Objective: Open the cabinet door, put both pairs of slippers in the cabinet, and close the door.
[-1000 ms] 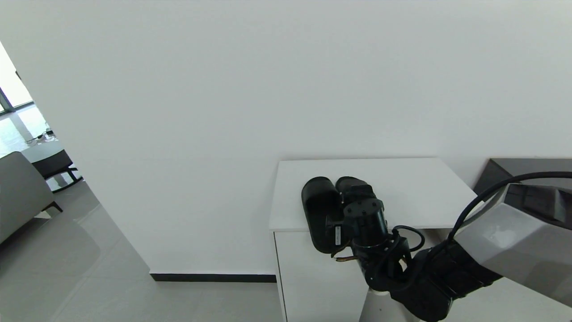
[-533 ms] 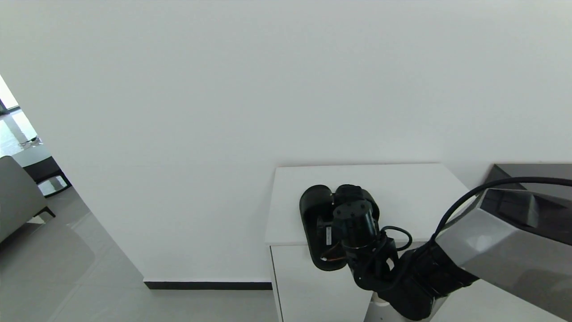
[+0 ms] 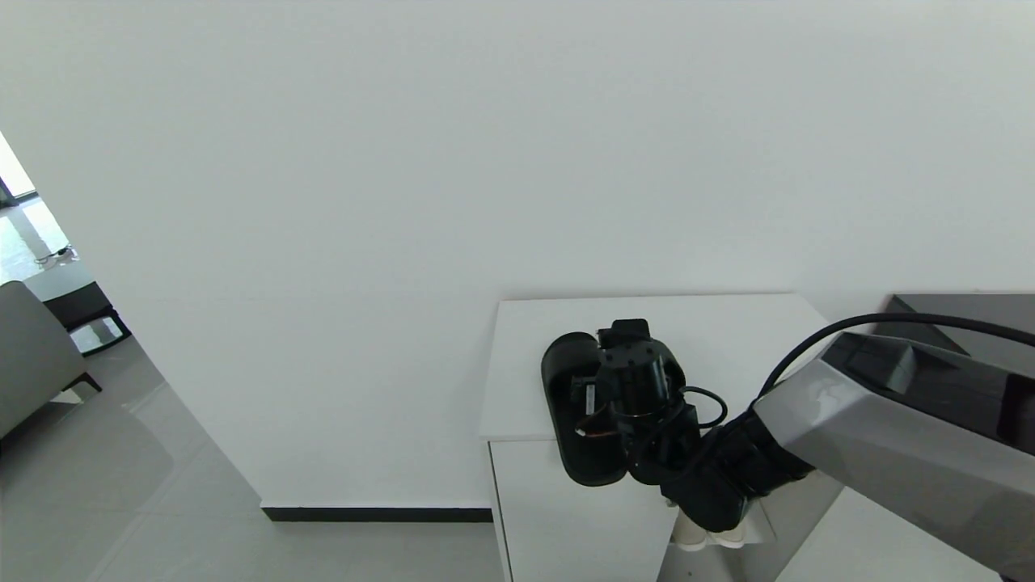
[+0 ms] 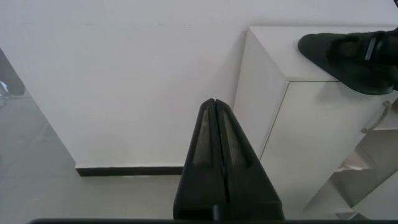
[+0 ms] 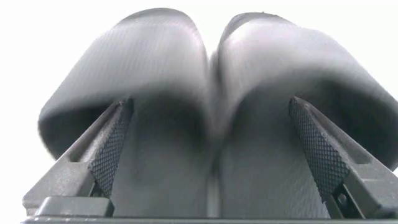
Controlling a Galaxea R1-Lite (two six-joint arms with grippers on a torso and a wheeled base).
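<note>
A pair of black slippers [image 3: 576, 404] lies side by side on top of the white cabinet [image 3: 728, 347], heels jutting over its front edge. My right gripper [image 3: 629, 330] is down over them and open. In the right wrist view the gripper [image 5: 211, 149] has its ribbed fingers [image 5: 112, 146] spread with one in front of each slipper [image 5: 211, 93]. My left gripper [image 4: 214, 107] is shut on nothing, low in front of the cabinet [image 4: 267, 93], left of it. The slippers [image 4: 348, 53] show on the cabinet top.
A door handle [image 4: 373, 118] and open shelves [image 4: 367, 180] show on the cabinet front. Pale rounded things [image 3: 707, 540] sit inside, below the right arm. A dark surface [image 3: 954, 307] lies to the right, a grey chair [image 3: 32, 356] far left. The wall stands right behind.
The head camera shifted a little between the first two frames. The right gripper has moved forward and down over the black slippers, toward the wall. The slippers have not moved.
</note>
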